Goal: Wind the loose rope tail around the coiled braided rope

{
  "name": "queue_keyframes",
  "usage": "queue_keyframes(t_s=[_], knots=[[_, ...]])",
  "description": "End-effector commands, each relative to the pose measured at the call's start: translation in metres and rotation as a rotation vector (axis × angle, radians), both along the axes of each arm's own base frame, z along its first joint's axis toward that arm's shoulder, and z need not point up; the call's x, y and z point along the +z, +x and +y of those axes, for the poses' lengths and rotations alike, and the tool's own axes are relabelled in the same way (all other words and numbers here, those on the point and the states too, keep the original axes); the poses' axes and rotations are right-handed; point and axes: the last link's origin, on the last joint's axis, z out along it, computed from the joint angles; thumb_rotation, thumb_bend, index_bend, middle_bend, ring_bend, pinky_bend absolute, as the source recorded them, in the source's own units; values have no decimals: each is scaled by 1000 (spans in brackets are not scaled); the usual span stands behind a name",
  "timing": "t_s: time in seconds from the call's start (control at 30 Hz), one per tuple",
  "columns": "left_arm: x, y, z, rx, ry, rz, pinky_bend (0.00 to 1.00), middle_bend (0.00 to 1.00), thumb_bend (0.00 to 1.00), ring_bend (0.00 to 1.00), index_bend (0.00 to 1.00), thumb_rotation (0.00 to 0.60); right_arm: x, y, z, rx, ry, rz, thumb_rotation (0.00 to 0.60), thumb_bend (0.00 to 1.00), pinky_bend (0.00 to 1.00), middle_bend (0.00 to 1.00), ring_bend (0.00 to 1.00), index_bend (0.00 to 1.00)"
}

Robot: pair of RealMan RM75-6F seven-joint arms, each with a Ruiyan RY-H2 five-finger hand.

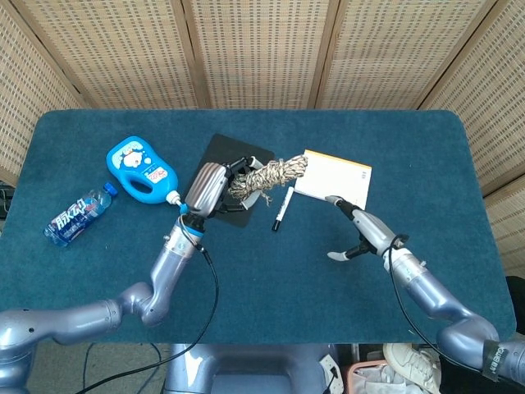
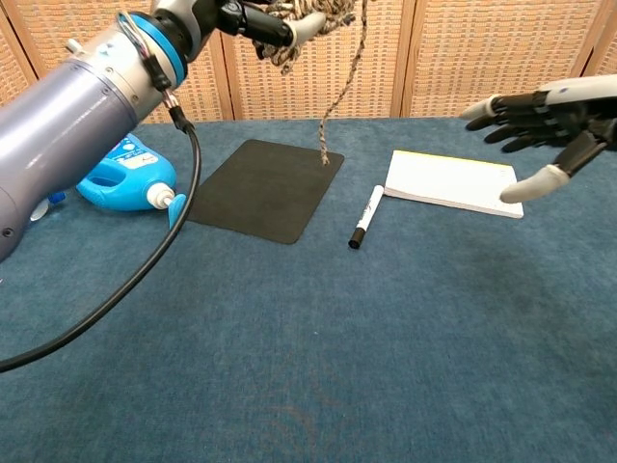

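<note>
My left hand (image 1: pixel 213 187) holds the coiled braided rope (image 1: pixel 271 176) in the air above the black mat (image 1: pixel 226 148). In the chest view that hand (image 2: pixel 234 13) and the coil (image 2: pixel 307 12) sit at the frame's top edge. The loose tail (image 2: pixel 339 95) hangs free from the coil, its end dangling just above the mat (image 2: pixel 260 191). My right hand (image 1: pixel 358 235) is off to the right with fingers spread and nothing in it. In the chest view it (image 2: pixel 540 114) hovers over the notepad (image 2: pixel 451 180), well apart from the tail.
A black marker (image 1: pixel 282 208) lies between mat and white notepad (image 1: pixel 335 178). A blue detergent bottle (image 1: pixel 140 168) and a small water bottle (image 1: pixel 78 215) lie at the left. My left arm's cable (image 2: pixel 183 231) hangs over the table. Wicker screens stand behind.
</note>
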Motion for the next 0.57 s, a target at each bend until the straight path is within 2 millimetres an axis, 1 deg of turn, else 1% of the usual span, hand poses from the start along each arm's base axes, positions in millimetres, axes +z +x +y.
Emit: queue_keyframes(t_s=[0.03,0.13,0.2,0.23,0.33,0.43,0.57], knots=[[12,-1,-2,-7,28,11,672,599,722,538,688,600,31,-44,12,187,-259,316,600,0,0,0,0,0],[20,-3,-3,-10,41,21,672,599,722,538,688,600,41,-71,25,231,-392,415,600,0,0,0,0,0],[22,-3,-4,-13,46,28,672,599,722,538,688,600,44,-81,30,236,-425,438,600,0,0,0,0,0],[24,-4,-5,-15,52,34,672,599,722,538,688,600,49,-90,34,234,-450,460,600,0,0,0,0,0],[28,-6,-9,-19,59,43,672,599,722,538,688,600,61,-106,48,242,-533,525,600,0,0,0,0,0],[30,-8,-12,-18,60,46,672,599,722,538,688,600,65,-114,61,248,-591,557,600,0,0,0,0,0],[31,-10,-15,-15,70,54,672,599,722,538,688,600,64,-118,69,261,-617,589,600,0,0,0,0,0]])
